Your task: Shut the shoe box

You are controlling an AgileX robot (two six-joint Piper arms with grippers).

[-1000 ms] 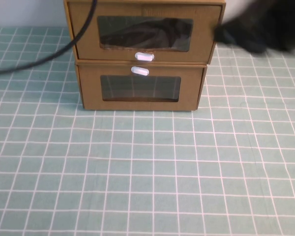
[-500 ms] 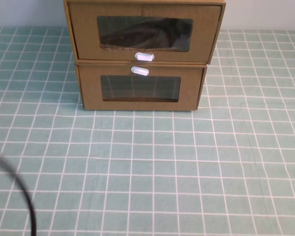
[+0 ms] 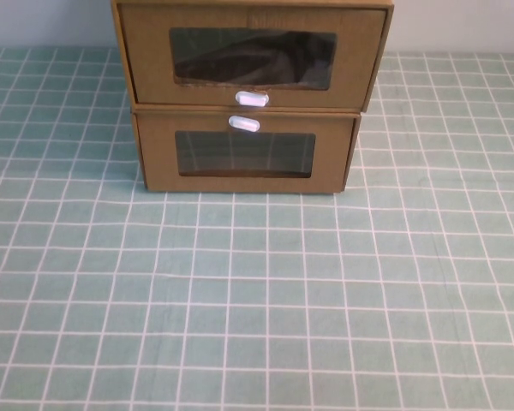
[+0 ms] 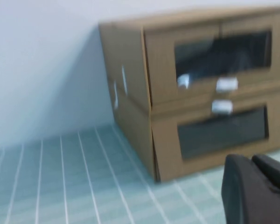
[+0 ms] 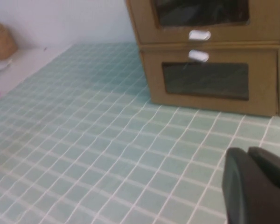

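Stacking atop a twin box [image 3: 245, 152], the shoe box [image 3: 250, 53] sits at the top centre of the high view on a green checked cloth [image 3: 257, 300], its white tab [image 3: 251, 98] below the window. Neither arm appears in that view. Each wrist view shows only a dark part of its own gripper, left gripper [image 4: 254, 191] and right gripper [image 5: 254, 186], low in the frame, short of the boxes; whether either is open cannot be told.
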